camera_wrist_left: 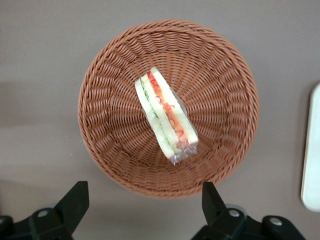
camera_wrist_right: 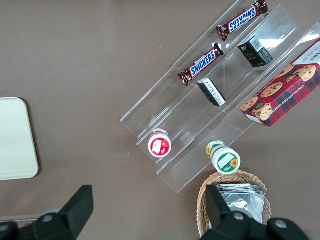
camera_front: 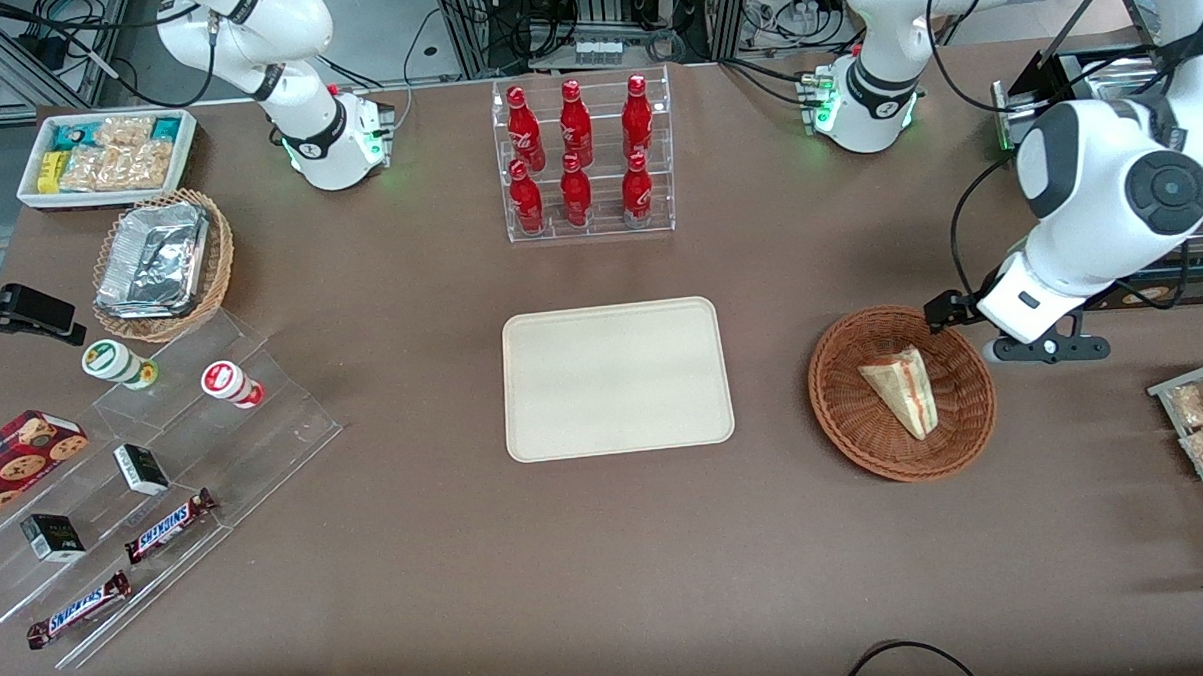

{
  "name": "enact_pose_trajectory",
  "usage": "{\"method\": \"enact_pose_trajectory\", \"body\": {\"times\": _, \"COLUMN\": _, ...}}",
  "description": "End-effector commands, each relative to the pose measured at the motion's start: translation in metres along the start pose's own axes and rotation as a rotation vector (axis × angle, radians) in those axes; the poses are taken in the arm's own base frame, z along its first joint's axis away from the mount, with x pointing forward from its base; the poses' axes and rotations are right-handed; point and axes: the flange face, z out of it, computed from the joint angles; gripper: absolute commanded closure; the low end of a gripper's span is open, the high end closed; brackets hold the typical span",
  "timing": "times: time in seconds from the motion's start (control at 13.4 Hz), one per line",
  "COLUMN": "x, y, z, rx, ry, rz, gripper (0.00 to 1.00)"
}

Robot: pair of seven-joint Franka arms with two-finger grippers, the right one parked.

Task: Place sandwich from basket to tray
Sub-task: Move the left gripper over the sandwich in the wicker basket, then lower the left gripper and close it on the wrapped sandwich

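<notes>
Sandwich [camera_front: 902, 393] lies in the basket [camera_front: 850, 424], right of centre in the front frame; tray [camera_front: 618, 377] sits at frame centre, bare, well apart from the basket.

Gripper [camera_wrist_left: 145, 200] hangs above the basket rim, offset from the sandwich rather than over it. In the front frame the wrist shows just upper right of the basket. Fingers [camera_wrist_left: 75, 200] are spread wide with nothing between them.

Key relation: in the wrist view the sandwich [camera_wrist_left: 165, 117] lies on a diagonal, narrow tip at one end and crimped wrap at the other. The finger line runs straight across the frame, so the wedge's long axis sits roughly 65 degrees off it. The filling edge faces the camera, red and light layers visible.

Judgement: the gripper likely needs to shift toward basket centre and rotate the wrist so the fingers close across the short dimension of the wedge, bread face to bread face. Closing along the long axis probably would not fit the span, or would slip off the tip.

Risk: a finger may clip the basket [camera_wrist_left: 220, 75] wall on descent, and the clear wrap looks slippery.

Not yet grasped; task at its start.
</notes>
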Motion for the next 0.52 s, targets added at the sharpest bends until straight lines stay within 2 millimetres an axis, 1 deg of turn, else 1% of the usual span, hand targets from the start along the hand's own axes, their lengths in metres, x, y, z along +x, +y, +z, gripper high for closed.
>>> {"method": "enact_pose_trajectory", "body": {"times": 0.0, "x": -0.006, "y": 0.022, "z": 0.018, "rx": -0.009, "ry": 0.027, "rz": -0.225, "gripper": 0.0}}
{"method": "enact_pose_trajectory", "body": {"times": 0.15, "x": -0.002, "y": 0.03, "z": 0.03, "rx": -0.016, "ry": 0.023, "rz": -0.44, "gripper": 0.0}}
{"method": "enact_pose_trajectory", "body": {"times": 0.22, "x": -0.001, "y": 0.039, "z": 0.035, "rx": -0.019, "ry": 0.022, "rz": -0.513, "gripper": 0.0}}
{"method": "enact_pose_trajectory", "body": {"times": 0.3, "x": 0.0, "y": 0.041, "z": 0.042, "rx": -0.019, "ry": 0.018, "rz": -0.567, "gripper": 0.0}}
{"method": "enact_pose_trajectory", "body": {"times": 0.45, "x": 0.0, "y": 0.041, "z": 0.043, "rx": -0.016, "ry": 0.018, "rz": -0.572, "gripper": 0.0}}
